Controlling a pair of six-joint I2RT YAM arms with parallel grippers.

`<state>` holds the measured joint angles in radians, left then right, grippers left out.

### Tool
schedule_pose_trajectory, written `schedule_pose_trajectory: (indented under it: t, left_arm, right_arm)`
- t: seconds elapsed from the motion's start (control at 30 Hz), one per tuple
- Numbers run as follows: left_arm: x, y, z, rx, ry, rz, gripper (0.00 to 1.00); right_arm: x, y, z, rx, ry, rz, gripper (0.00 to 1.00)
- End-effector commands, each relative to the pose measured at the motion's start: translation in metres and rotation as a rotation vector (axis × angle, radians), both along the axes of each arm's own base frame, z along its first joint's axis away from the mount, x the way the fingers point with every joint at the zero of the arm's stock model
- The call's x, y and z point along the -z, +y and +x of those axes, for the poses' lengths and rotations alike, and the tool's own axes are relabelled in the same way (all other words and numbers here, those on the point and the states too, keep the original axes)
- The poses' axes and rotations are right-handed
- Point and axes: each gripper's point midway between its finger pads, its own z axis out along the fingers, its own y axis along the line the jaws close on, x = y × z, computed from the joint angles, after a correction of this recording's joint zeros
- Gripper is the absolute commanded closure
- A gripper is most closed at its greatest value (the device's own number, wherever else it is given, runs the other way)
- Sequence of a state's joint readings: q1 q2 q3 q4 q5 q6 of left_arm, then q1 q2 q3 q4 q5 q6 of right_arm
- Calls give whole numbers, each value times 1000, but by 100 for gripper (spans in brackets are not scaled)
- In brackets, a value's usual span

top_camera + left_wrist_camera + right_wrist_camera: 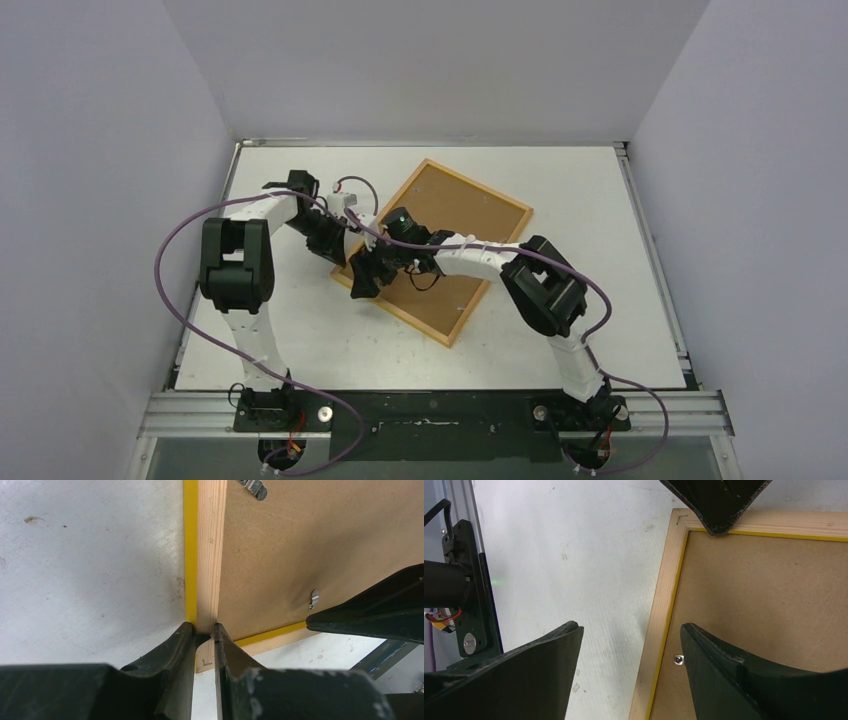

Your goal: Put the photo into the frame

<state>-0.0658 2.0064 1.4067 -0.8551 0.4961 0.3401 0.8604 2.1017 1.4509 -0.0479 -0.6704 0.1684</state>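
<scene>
Frame (pixel 209 555) lies back-up on table (pixel 574 555), brown backing panel (pixel 764 595) in it. Left gripper (pixel 204 630) pinches the wooden rail at a corner. Right gripper (pixel 631 630) jaws spread wide astride the adjoining rail, one finger over the table, the other over the panel.

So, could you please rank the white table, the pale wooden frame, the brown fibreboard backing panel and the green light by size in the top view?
Largest to smallest:
1. white table
2. pale wooden rectangular frame, barely larger than the panel it surrounds
3. brown fibreboard backing panel
4. small green light
</scene>
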Motion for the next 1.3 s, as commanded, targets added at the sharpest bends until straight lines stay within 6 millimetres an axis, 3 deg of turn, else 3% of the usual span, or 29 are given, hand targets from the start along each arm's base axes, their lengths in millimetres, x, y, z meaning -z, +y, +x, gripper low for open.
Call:
schedule_pose_trajectory:
  t: [0.0, 0.37, 1.27]
  left_arm:
    - [6, 5, 2, -17, 13, 18, 89]
    - [8, 7, 2, -27, 23, 22, 89]
    - [9, 10, 5, -34, 20, 28, 91]
  right_arm:
    - [-9, 7, 4, -32, -67, 26, 28]
    - [14, -4, -4, -27, -48, -13, 29]
    - [21, -29, -13, 19, -50, -40, 33]
